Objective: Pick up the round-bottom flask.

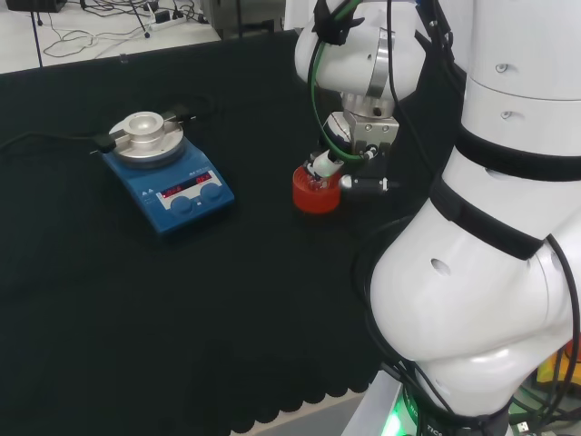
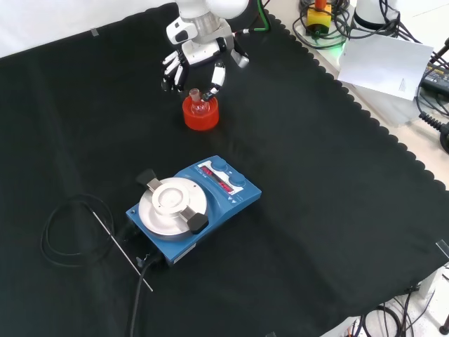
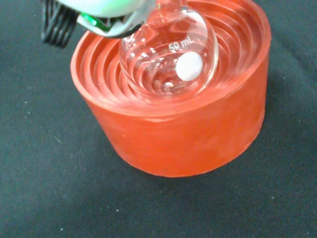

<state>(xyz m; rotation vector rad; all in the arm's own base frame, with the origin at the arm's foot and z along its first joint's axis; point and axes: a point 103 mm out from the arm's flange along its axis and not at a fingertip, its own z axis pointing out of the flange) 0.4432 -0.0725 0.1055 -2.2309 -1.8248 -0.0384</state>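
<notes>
Front view puts the hand (image 2: 198,62) right above the red ribbed stand (image 2: 200,116), fingers (image 2: 217,76) hanging down and spread apart around the neck of the round-bottom flask (image 2: 198,104), not visibly closed on it. Wrist view shows the clear flask (image 3: 171,54) seated in the stand's (image 3: 173,129) ribbed hollow directly beneath the palm. Nearer the front camera than the hand on the black cloth (image 2: 337,210) sits the blue hotplate (image 2: 193,206).

White arm reaches in from the front view's top, wrist bent downward, robot hand (image 2: 198,62) low over the table (image 2: 316,232) with fingers (image 2: 171,69) spread and pointing down, thumb (image 2: 217,76) apart from them.
</notes>
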